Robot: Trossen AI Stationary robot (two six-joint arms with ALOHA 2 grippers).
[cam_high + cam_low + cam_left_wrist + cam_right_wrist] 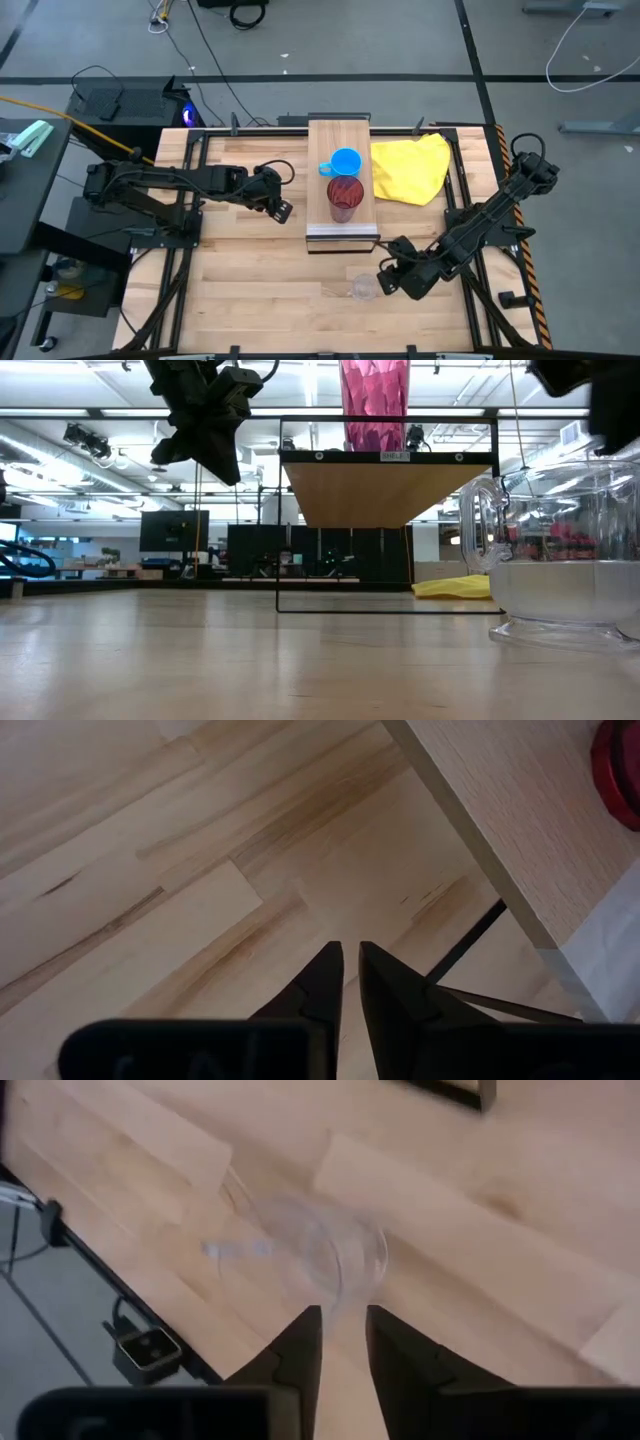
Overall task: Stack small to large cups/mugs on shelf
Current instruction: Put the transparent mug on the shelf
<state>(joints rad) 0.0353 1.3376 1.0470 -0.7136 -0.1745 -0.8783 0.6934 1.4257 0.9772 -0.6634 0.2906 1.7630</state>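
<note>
Standing mid-frame on the table [250, 300]: shelf [322, 135] carrying red tumbler [345, 198] and blue mug [344, 162], clear glass cup [363, 288] sitting below on bare wood beside right end effector [383, 280], fingers slightly parted, gripping nothing, left end effector [284, 212] nearly clenched, empty, hanging left of shelf.

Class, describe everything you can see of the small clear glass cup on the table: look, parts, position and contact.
The clear glass cup is small, see-through and colourless, with a round open rim, a thick foot and a looped handle on its side. It stands upright on the wooden tabletop, in front of the shelf, not on it. It looks empty. The right gripper is right beside it; nothing can be seen gripping it. Its fingers point at the rim.
</note>
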